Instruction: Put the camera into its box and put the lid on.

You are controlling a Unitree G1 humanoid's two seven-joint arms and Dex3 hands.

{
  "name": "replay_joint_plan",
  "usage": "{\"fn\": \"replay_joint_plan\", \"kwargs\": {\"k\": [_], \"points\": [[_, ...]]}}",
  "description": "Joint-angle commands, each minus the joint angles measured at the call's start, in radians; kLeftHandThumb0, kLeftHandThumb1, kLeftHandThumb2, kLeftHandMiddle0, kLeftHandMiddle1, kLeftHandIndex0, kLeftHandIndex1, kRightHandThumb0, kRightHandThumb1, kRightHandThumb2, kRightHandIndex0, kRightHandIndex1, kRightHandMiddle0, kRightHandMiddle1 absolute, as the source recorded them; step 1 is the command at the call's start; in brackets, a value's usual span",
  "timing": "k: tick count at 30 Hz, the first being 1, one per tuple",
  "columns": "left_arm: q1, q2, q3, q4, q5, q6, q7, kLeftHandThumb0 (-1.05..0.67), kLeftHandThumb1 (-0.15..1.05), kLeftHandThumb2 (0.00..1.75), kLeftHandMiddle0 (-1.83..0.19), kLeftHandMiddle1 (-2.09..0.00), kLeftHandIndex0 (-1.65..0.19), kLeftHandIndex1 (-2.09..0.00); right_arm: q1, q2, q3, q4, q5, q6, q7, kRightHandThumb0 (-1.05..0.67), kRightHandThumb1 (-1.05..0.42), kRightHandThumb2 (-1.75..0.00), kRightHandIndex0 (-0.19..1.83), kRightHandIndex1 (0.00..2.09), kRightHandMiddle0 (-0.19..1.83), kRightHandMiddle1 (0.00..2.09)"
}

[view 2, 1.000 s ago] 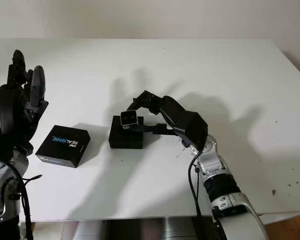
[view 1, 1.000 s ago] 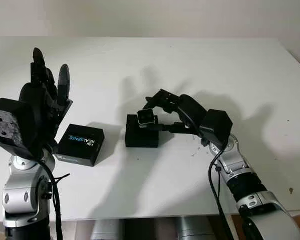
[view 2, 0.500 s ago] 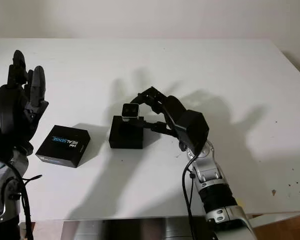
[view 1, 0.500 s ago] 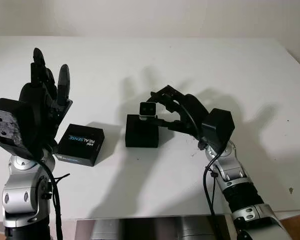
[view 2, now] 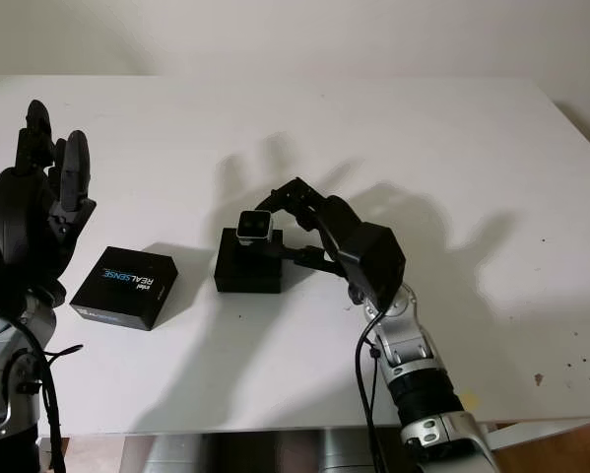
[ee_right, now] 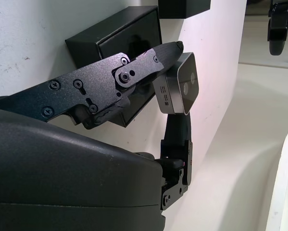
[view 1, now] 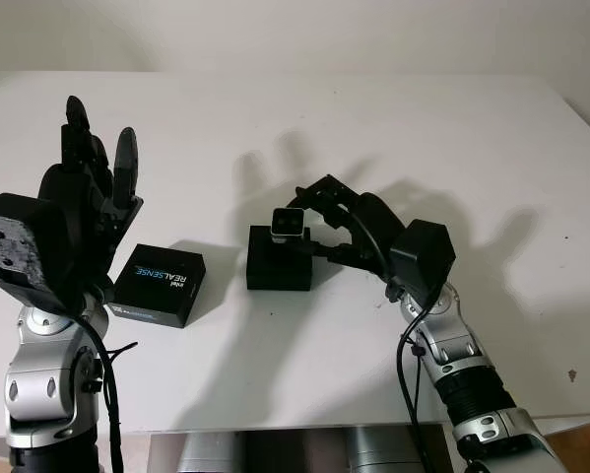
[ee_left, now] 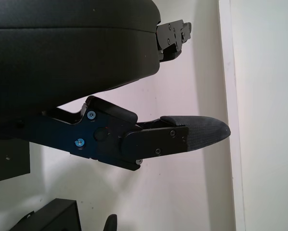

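Note:
A small silver camera (view 1: 290,225) is pinched in my right hand (view 1: 319,222), held upright just above the open black box (view 1: 278,262) at the middle of the white table (view 1: 373,128). In the right wrist view the camera (ee_right: 179,84) faces outward with its lenses showing, between two black fingers (ee_right: 129,72), and the box (ee_right: 119,41) lies behind it. The box lid (view 1: 159,283), black with "REALSENSE" printed on it, lies flat to the left of the box. My left hand (view 1: 93,187) is raised at the left, open, beside the lid.
The table's front edge (view 1: 304,419) runs close below the lid and the box. A few small specks (view 1: 573,374) mark the table at the right.
My right hand turned the camera upright over the box. The left hand, the lid and the box stayed still.

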Motion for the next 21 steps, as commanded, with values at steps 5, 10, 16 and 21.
{"fn": "replay_joint_plan", "kwargs": {"k": [5, 10, 16, 21], "points": [[0.002, -0.012, -0.003, -0.009, -0.006, -0.012, 0.001, -0.71, 1.05, 0.51, 0.19, -0.02, 0.19, 0.00, 0.007, 0.012, 0.012, 0.003, -0.027, -0.019, -0.013, -0.45, -0.93, -0.05, 0.19, 0.02, 0.32, 1.59], [0.007, -0.020, 0.000, 0.010, -0.015, -0.046, -0.008, -0.69, 1.05, 0.52, 0.19, 0.00, 0.19, 0.00, 0.011, 0.017, 0.012, 0.000, -0.030, -0.019, -0.010, -0.45, -0.93, -0.05, 0.19, 0.04, 0.34, 1.58], [0.009, -0.019, 0.000, 0.012, -0.016, -0.051, -0.008, -0.70, 1.05, 0.53, 0.19, -0.01, 0.19, 0.00, 0.012, 0.025, 0.012, -0.008, -0.024, -0.003, -0.006, -0.45, -0.93, -0.05, 0.20, 0.05, 0.33, 1.57], [0.009, -0.018, 0.002, 0.016, -0.017, -0.046, -0.005, -0.70, 1.05, 0.52, 0.19, 0.00, 0.19, 0.00, 0.004, 0.036, 0.017, 0.002, -0.032, 0.004, -0.014, -0.45, -0.94, -0.05, 0.20, 0.05, 0.33, 1.57]]}}
